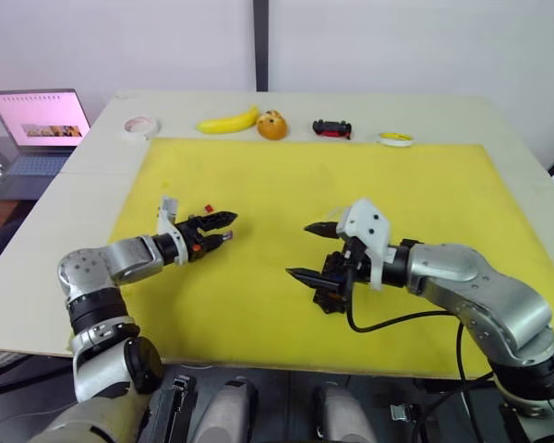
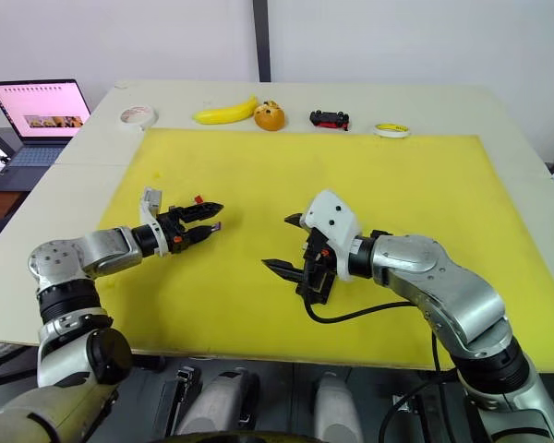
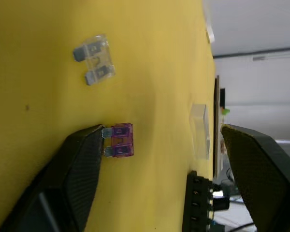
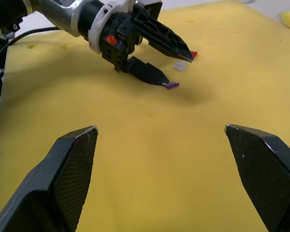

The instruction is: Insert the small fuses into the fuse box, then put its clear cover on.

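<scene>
Fingers on my left gripper [image 1: 223, 227] are spread wide over the yellow mat [image 1: 443, 203], holding nothing; right gripper [image 1: 312, 251] is just as open. Left wrist cam: purple fuse [image 3: 121, 146] touches one fingertip, clear fuse [image 3: 94, 59] nearby, clear cover [image 3: 200, 130] beside the fuse box [image 3: 197, 203]. Right wrist cam: red fuse [image 4: 193, 54] just past it.

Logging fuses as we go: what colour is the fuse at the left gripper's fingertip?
Purple. The fuse lies on the yellow mat at the left gripper; clearest in the left wrist view.
</scene>
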Robot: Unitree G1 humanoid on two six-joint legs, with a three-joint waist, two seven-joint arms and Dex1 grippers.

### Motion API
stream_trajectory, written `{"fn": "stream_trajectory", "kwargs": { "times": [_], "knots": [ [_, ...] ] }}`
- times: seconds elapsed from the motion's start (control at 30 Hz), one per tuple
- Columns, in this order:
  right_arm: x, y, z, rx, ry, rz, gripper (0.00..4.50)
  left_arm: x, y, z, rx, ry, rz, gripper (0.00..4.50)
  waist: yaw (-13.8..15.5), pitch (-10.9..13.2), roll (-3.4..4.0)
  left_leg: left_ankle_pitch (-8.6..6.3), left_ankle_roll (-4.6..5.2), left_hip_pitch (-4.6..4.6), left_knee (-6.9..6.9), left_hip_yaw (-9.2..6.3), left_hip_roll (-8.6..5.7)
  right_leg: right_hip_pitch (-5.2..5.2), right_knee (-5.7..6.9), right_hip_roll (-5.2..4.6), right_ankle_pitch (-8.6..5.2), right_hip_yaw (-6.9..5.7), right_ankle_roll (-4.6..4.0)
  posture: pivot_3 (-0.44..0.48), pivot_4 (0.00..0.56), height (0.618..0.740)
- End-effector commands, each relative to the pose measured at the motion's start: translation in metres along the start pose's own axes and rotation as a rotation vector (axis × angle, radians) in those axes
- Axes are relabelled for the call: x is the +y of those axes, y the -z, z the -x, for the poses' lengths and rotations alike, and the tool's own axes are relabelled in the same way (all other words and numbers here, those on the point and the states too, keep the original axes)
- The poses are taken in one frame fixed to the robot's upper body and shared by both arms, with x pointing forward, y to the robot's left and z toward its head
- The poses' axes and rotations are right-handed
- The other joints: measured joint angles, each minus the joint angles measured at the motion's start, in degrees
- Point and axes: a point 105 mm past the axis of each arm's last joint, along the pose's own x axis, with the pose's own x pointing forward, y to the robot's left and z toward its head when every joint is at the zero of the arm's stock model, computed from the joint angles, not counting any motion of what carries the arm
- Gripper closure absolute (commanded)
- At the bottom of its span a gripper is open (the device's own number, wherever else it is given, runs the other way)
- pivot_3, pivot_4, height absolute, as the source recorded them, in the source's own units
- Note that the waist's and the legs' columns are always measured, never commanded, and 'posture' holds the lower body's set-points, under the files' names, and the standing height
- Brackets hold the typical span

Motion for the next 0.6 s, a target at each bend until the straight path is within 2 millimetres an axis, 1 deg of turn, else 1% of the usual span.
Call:
{"fn": "stream_trajectory", "kwargs": {
  "times": [0.03,0.17,0.33,0.47,0.57,0.6],
  "knots": [
    [0.001,-0.012,0.006,-0.033,0.013,0.052,0.00,0.012,0.018,0.000,0.117,-0.041,0.025,0.55,-0.44,0.00,0.00,0.00,0.00,0.00,-0.02,0.02,0.00,-0.02,0.00,0.00,0.00,0.00,0.00,0.000,0.150,0.740],
    [0.001,-0.010,0.006,-0.031,0.017,0.051,0.00,0.010,0.023,0.003,0.174,-0.014,0.020,0.55,-1.46,0.00,0.00,0.00,0.00,0.00,-0.04,0.02,0.03,-0.02,0.00,0.00,0.00,0.00,0.00,0.000,0.150,0.740],
    [0.002,-0.010,0.006,-0.033,0.018,0.049,0.00,0.011,0.027,-0.001,0.205,-0.005,0.029,0.55,-1.42,0.00,0.00,-0.02,0.03,0.00,-0.04,0.04,0.04,-0.03,0.00,0.00,0.00,0.02,0.00,0.000,0.150,0.740],
    [0.001,-0.010,0.005,-0.031,0.023,0.050,0.00,0.021,0.021,-0.008,0.158,-0.033,0.035,0.55,-1.17,0.00,0.00,-0.02,0.03,0.00,-0.04,0.03,0.03,0.01,-0.08,-0.01,0.00,0.01,0.00,0.000,0.150,0.740],
    [0.000,-0.009,0.007,-0.025,0.029,0.052,0.00,0.026,0.017,-0.006,0.140,-0.042,0.038,0.55,-1.17,0.00,0.01,-0.04,0.07,0.01,-0.04,0.02,0.02,0.06,-0.10,-0.02,0.00,0.01,0.00,0.000,0.150,0.740],
    [0.000,-0.008,0.008,-0.021,0.031,0.052,0.00,0.027,0.016,-0.005,0.139,-0.043,0.039,0.81,-1.17,-0.01,0.02,-0.06,0.10,0.02,-0.04,0.01,0.02,0.06,-0.10,-0.02,0.00,0.00,0.01,0.000,0.150,0.740]
  ]
}}
